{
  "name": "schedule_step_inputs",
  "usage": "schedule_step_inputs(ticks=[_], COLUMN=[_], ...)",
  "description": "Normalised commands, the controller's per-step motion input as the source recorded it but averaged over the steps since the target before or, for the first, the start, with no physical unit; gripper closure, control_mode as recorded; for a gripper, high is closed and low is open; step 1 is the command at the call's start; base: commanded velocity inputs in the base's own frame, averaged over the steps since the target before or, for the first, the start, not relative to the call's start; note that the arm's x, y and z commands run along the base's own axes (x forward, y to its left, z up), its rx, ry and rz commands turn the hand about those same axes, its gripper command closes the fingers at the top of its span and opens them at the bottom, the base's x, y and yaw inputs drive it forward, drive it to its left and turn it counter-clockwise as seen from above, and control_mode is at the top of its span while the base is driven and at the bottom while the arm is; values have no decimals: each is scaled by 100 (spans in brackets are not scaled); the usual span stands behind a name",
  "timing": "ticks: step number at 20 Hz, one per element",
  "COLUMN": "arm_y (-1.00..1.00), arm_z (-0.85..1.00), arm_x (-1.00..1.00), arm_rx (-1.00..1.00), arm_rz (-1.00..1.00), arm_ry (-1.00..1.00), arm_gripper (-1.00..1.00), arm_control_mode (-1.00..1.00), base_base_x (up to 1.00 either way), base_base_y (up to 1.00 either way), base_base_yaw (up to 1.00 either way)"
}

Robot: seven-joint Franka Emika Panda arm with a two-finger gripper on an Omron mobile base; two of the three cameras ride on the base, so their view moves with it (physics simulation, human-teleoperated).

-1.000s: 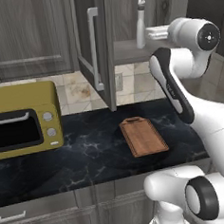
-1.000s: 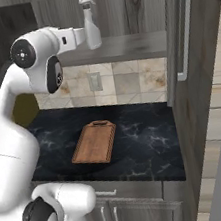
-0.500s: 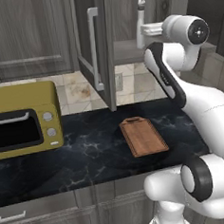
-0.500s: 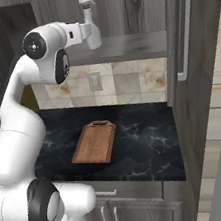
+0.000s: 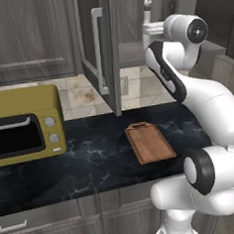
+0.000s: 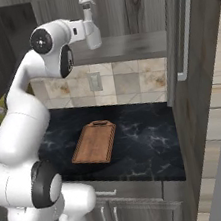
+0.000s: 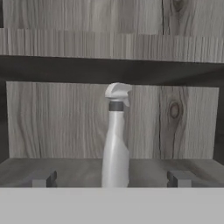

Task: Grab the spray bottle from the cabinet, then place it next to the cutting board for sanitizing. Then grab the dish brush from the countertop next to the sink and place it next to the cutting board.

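My gripper (image 7: 111, 178) stands wide, its fingertips (image 7: 43, 178) flanking the spray bottle (image 7: 115, 144) without touching. The bottle stands upright on the cabinet (image 7: 144, 173) shelf, dead ahead at twelve o'clock.

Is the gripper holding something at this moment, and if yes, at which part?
Nothing is held. The gripper is open, its fingertips apart on either side of the spray bottle, which stands upright on the cabinet shelf.
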Motion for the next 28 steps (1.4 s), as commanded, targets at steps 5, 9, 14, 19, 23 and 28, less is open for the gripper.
schedule_step_inputs(ticks=[5, 9, 14, 19, 23, 28], arm_y=[0, 0, 0, 0, 0, 0], arm_z=[0, 0, 0, 0, 0, 0], arm_x=[42, 31, 21, 34, 46, 35], arm_rx=[0, 0, 0, 0, 0, 0], arm_rz=[-3, -6, -1, 0, 0, 1], arm_ry=[0, 0, 0, 0, 0, 0], arm_gripper=[-100, -100, -100, -100, -100, -100], arm_control_mode=[-100, -100, -100, -100, -100, -100], base_base_x=[0, 0, 0, 0, 0, 0], base_base_y=[0, 0, 0, 0, 0, 0], base_base_yaw=[0, 0, 0, 0, 0, 0])
